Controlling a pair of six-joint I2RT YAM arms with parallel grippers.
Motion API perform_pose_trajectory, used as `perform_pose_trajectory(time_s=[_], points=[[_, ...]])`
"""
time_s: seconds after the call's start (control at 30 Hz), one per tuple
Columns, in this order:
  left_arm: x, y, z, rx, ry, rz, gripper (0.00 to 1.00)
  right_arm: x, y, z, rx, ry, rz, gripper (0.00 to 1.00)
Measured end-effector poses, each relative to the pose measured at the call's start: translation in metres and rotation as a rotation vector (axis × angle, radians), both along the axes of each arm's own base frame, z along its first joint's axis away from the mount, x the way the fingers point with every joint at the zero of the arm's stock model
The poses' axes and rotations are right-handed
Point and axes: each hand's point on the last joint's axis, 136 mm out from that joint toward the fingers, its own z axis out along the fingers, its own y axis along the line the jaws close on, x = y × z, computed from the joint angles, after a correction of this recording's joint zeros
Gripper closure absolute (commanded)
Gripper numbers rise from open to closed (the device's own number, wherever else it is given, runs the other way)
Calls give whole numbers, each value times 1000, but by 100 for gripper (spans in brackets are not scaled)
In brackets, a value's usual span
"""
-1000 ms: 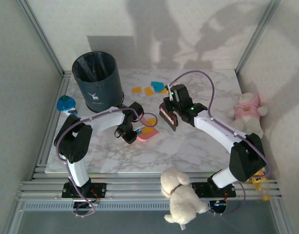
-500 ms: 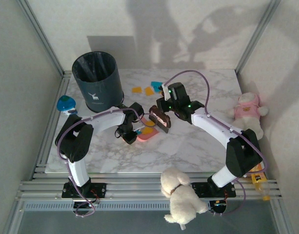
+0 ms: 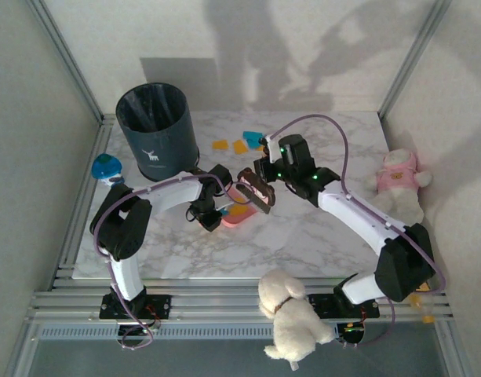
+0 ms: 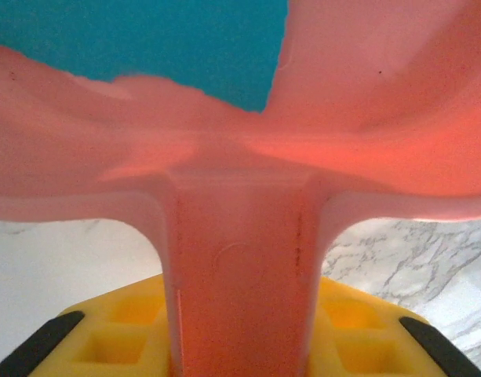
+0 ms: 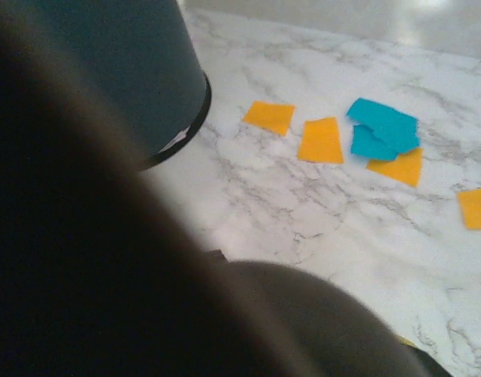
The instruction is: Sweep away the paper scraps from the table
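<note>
Standing at the far left of the counter (image 3: 303, 236), a dark bin (image 3: 155, 129) bears a white deer emblem on its side. The small white writing under the emblem is too small to read. No other lettering is legible.

The paper scraps (image 3: 239, 147) lie flat on the far middle of the counter, just right of the bin. They form a loose row running left to right: two orange pieces, then overlapping teal pieces with more orange at their right. Their edges point every way and share no common axis.

The left pincer (image 3: 210, 210) is clamped on the handle of a pink dustpan (image 3: 234, 216). The dustpan's long axis runs roughly left to right, with the handle toward the left arm and the mouth toward the right. An orange scrap (image 3: 238, 210) rests inside it, and the left wrist view shows a teal scrap (image 4: 138, 39) against its pink floor.

The right pincer (image 3: 260, 182) is closed on a dark brush (image 3: 253, 191), just beside the far right rim of the dustpan. The brush is tilted, and its blurred bulk darkens the right wrist view.
</note>
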Motion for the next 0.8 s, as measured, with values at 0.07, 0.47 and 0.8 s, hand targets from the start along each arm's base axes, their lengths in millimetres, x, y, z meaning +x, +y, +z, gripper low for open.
perform_pose_trajectory(time_s=[0.07, 0.47, 0.8], points=[[4, -2, 2, -12, -16, 3, 100, 1, -7, 4, -3, -24, -35, 100], [42, -10, 42, -160, -197, 53, 100, 18, -98, 1, -56, -74, -417, 100], [91, -30, 115, -413, -400, 173, 100, 9, -117, -9, -80, -57, -472, 100]])
